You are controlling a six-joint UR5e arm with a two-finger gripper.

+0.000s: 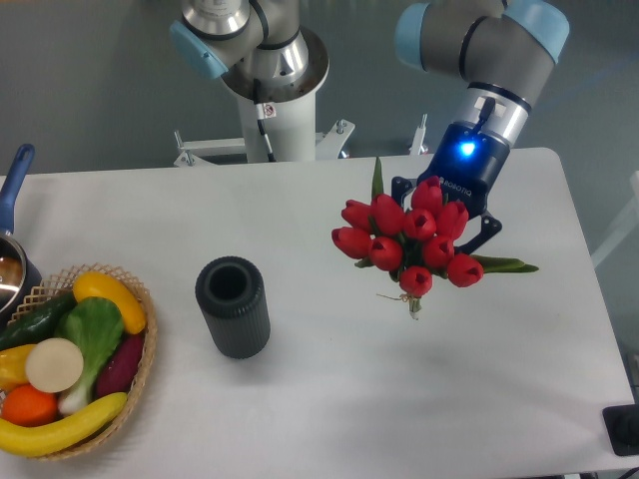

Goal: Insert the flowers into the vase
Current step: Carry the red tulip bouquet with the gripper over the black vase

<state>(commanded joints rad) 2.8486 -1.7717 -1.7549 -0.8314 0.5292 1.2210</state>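
Camera view: your single fixed look at the worktop (329,399).
Claw (451,232): you see it closed around the flowers (407,239), held up, right of centre.
Vase (233,306): upright, well left of the bouquet, mouth open.
Basket (140,374): fruit, far left.

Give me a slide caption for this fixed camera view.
Gripper holds the flowers above the table, right of the empty vase.

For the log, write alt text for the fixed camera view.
The claw holds the red tulip flowers above the white table, right of the empty dark ribbed vase. A wicker basket of fruit sits at the left edge.
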